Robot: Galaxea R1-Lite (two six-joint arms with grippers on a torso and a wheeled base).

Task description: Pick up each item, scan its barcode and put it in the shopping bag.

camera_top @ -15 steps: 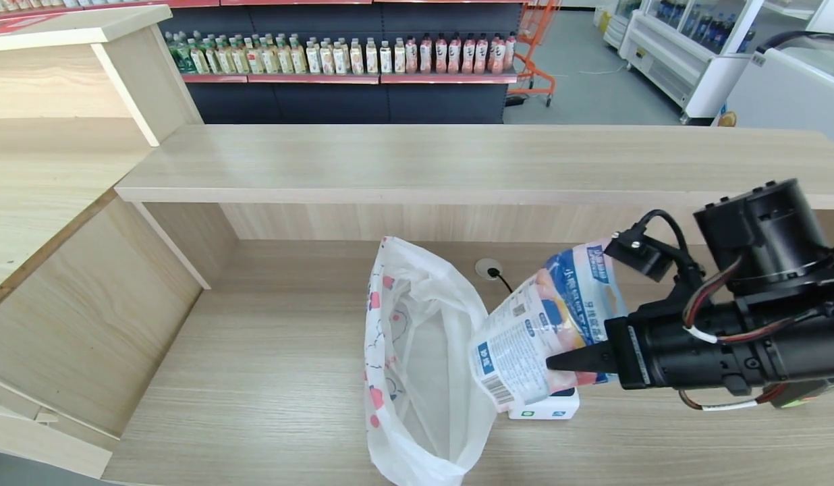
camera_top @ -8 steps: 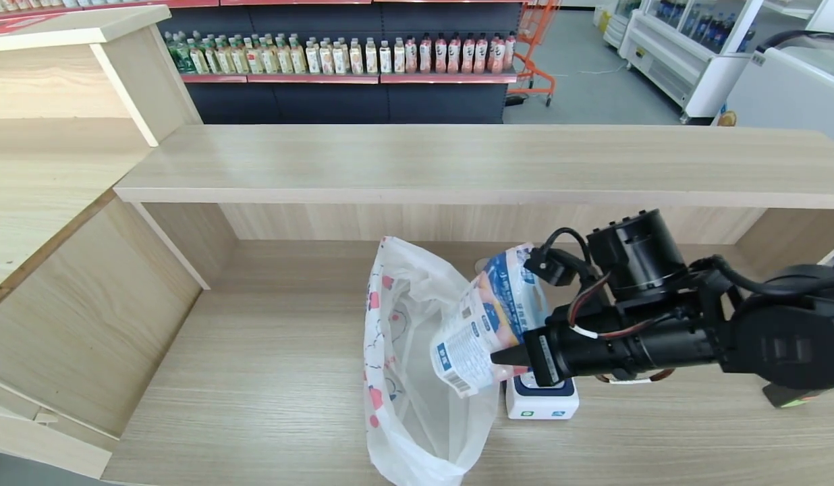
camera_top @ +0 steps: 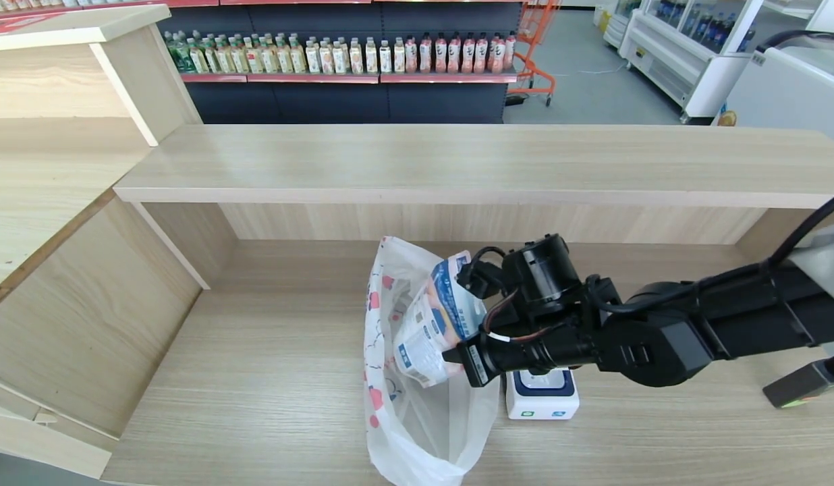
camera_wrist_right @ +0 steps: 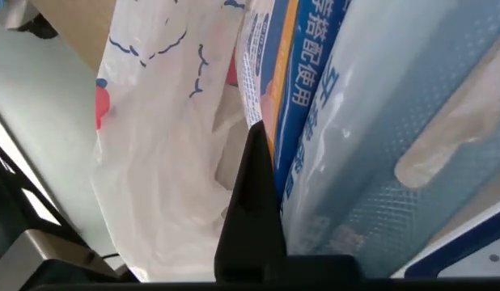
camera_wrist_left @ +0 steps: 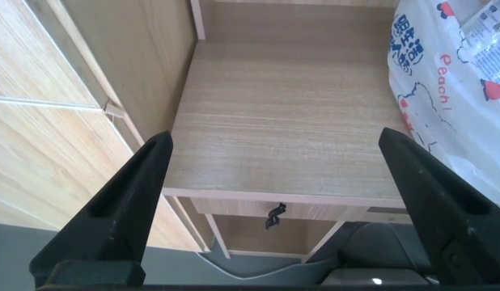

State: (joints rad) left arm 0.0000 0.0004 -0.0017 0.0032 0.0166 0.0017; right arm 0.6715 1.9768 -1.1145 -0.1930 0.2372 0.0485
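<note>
My right claw (camera_top: 451, 356) gripped the pack (camera_top: 427, 324) just over the bag (camera_top: 380, 351) standing open on the desk (camera_top: 255, 391), left claw (camera_wrist_left: 274, 141) gaped wide, and I reckoned it best to sink past the limp rim before letting go.

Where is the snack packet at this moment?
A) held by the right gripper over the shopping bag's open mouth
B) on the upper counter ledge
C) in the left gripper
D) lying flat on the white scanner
A: the right gripper clamps the packet above the shopping bag opening.
</note>
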